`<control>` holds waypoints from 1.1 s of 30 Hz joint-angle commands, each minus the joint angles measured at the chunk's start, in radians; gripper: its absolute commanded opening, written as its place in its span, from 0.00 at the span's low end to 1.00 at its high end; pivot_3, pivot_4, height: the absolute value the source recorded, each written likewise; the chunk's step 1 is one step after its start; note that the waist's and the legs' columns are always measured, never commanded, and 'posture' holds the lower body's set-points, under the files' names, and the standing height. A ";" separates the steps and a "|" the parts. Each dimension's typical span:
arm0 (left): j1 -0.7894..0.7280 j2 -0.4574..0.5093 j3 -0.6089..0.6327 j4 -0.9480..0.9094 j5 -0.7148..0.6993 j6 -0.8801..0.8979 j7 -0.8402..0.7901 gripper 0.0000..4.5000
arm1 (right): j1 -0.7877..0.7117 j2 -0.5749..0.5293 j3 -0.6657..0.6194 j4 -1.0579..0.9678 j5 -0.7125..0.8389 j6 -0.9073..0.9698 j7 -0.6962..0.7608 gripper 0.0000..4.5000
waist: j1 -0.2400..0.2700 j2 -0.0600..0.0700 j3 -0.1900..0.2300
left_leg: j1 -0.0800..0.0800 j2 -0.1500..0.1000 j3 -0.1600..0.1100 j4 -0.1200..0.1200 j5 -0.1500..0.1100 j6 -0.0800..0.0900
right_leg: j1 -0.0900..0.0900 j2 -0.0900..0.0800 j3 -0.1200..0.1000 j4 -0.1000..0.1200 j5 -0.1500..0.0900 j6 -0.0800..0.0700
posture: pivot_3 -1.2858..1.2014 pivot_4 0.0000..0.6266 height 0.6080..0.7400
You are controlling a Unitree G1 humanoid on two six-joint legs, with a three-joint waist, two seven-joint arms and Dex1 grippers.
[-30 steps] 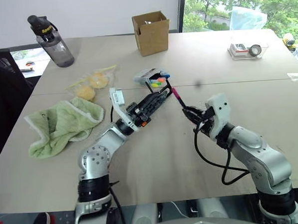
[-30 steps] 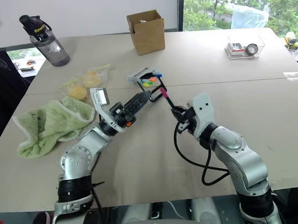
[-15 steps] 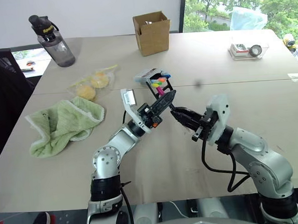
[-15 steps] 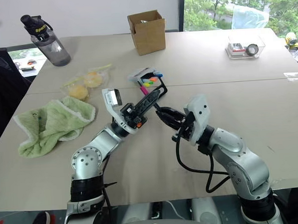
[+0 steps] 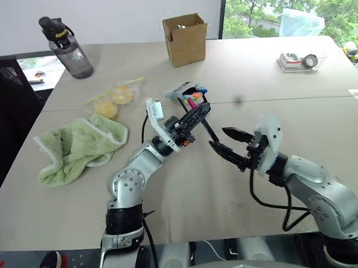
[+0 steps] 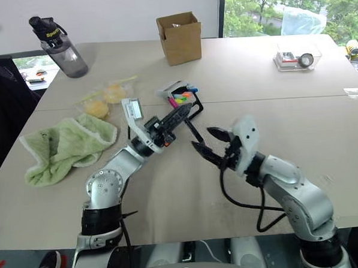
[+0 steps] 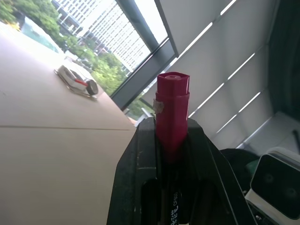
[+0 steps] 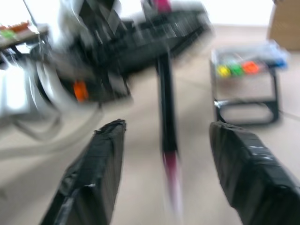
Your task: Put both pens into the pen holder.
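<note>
1. Left gripper (image 5: 197, 113) is clamped on the pink pen (image 5: 206, 128), held up off the table (image 5: 322, 114). In the left wrist view the pink cap (image 7: 172, 108) sticks out past the closed jaws.
2. Pen barrel hangs down from the left jaws toward the right gripper (image 5: 227, 144), crossing the gap between the arms.
3. Right gripper jaws stand well apart, nothing in them. In the right wrist view the pen runs between the fingers (image 8: 96, 178) with clear space on both sides, so we read no contact.
4. Holder (image 5: 189, 96) sits on the table just beyond the left gripper, coloured tips showing inside. Near, but the pen is not over its opening yet.
5. Blue-ended pen: it looks to be in the holder already. Something blue shows at the holder's far edge.
6. Progress, as we judge it: pink pen is in the left grip, not inserted. Left to do: line it up with the holder, drop it in, then place the second pen if it isn't in already.
</note>
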 commanded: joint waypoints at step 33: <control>-0.266 0.218 -0.357 0.368 1.213 -1.125 0.075 0.00 | 0.097 -0.242 -0.414 0.156 0.188 -0.243 0.275 0.62 | 0.014 0.001 0.001 | 0.001 0.002 0.003 -0.002 -0.001 0.002 | 0.000 0.000 0.001 -0.001 0.000 0.000 | 0.52 0.24 0.97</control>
